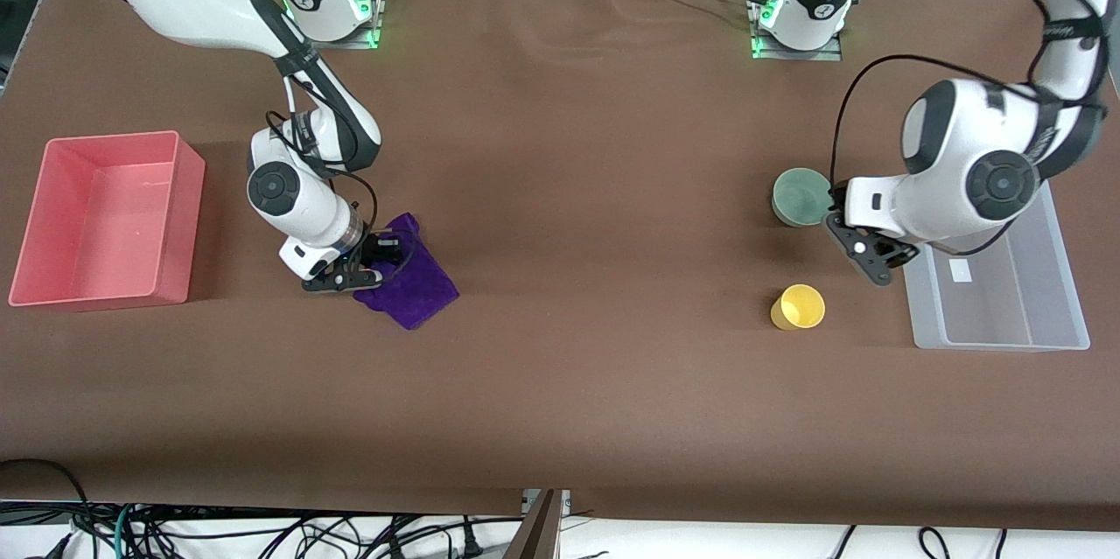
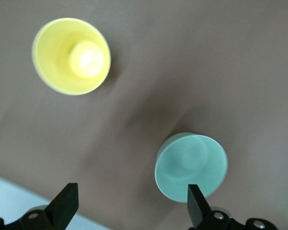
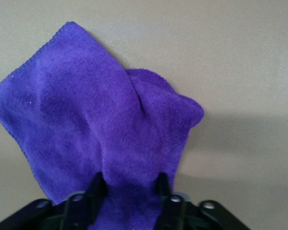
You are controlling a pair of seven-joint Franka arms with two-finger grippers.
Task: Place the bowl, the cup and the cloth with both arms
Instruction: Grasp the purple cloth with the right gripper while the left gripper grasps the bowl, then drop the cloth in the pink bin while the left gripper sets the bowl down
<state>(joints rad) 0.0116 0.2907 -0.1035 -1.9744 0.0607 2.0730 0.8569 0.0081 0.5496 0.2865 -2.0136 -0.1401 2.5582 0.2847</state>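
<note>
The purple cloth (image 1: 422, 286) lies crumpled on the table toward the right arm's end. My right gripper (image 1: 367, 266) is down at the cloth's edge and closing on a raised fold of it; in the right wrist view the cloth (image 3: 86, 110) fills the space between the fingers (image 3: 98, 184). The mint-green bowl (image 1: 798, 194) and the yellow cup (image 1: 798, 307) stand upright and apart toward the left arm's end, the cup nearer the front camera. My left gripper (image 1: 866, 262) hangs open and empty above the table between them, beside the bowl (image 2: 191, 165), with the cup (image 2: 71, 56) farther off.
An open red bin (image 1: 35, 218) stands at the right arm's end of the table. A clear plastic bin (image 1: 1050, 296) stands at the left arm's end, right beside my left gripper; its corner shows in the left wrist view (image 2: 10, 199).
</note>
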